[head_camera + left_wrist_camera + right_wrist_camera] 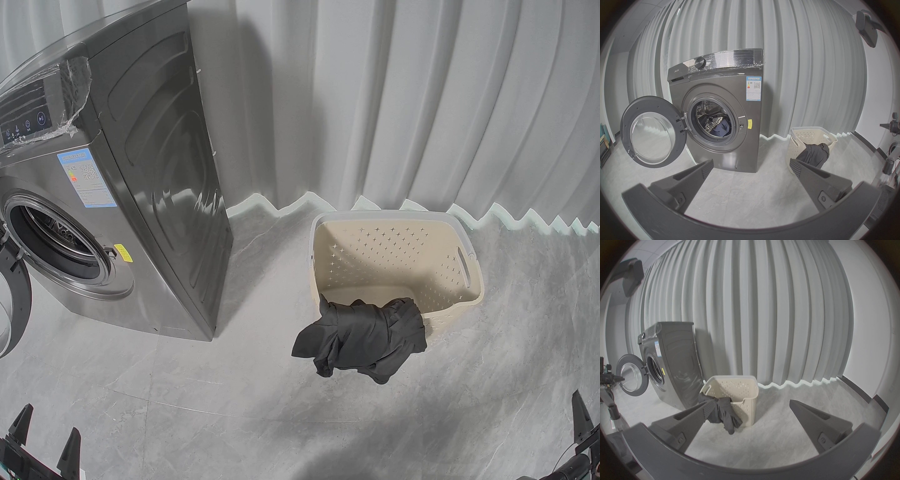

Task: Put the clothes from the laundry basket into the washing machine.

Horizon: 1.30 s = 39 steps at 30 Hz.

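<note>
A cream laundry basket stands on the floor before the curtain. A dark grey garment hangs over its near rim and onto the floor. The grey washing machine stands to the left, its round door swung open. Clothes lie inside the drum. My left gripper is open, low at the near left. My right gripper is open and empty, low at the near right, well short of the basket.
A pleated white curtain closes off the back. Grey marble-look floor lies bare between me, the machine and the basket. A dark skirting runs along the wall on the right.
</note>
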{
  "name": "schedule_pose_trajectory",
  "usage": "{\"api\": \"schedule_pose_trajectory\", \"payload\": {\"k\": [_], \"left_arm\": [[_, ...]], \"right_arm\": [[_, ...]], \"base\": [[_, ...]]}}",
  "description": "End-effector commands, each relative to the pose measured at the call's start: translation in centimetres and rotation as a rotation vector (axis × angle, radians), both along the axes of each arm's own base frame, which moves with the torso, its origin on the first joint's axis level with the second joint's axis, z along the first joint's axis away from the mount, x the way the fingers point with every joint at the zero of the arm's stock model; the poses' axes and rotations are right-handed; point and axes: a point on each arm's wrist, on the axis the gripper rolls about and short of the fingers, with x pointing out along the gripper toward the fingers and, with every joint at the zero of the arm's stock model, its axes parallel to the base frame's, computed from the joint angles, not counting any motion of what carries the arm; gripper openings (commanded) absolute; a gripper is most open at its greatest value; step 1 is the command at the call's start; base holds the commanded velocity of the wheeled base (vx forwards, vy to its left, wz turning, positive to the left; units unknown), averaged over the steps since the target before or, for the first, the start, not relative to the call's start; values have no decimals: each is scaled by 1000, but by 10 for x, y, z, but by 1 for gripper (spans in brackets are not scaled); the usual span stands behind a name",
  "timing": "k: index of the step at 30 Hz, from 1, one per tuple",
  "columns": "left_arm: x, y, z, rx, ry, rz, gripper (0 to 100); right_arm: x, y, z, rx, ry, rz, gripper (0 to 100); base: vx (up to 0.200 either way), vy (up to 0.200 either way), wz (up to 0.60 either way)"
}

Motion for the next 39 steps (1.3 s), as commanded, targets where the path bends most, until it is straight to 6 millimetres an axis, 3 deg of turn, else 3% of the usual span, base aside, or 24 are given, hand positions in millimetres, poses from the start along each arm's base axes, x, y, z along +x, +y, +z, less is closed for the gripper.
{"api": "schedule_pose_trajectory", "payload": {"k": [1, 5, 10, 15, 20, 26, 32, 39], "left_arm": [[0, 0, -4, 2, -2, 1, 100], [0, 0, -4, 1, -2, 1, 100], [0, 0, -4, -2, -2, 1, 100], [0, 0, -4, -4, -2, 1, 100], [0, 0, -4, -1, -2, 1, 100], [0, 0, -4, -1, -2, 1, 100], [0, 0, -4, 1, -2, 1, 100], [0, 0, -4, -1, -2, 1, 100]], "right_arm": [[1, 0, 16, 2, 37, 25, 100], [17, 2, 23, 22, 165, 94, 100], [60, 5, 40, 161, 387, 208, 100], [90, 5, 43, 165, 432, 222, 100], [109, 8, 42, 166, 505, 252, 100], [142, 16, 38, 159, 620, 296, 100], [168, 33, 31, 136, 669, 386, 100], [200, 54, 16, 119, 712, 449, 100]], "base": [[0, 0, 0], [0, 0, 0], [0, 0, 0], [0, -160, 0], [0, -200, 0], [0, 0, 0], [0, 0, 0], [-171, 0, 0]]}}
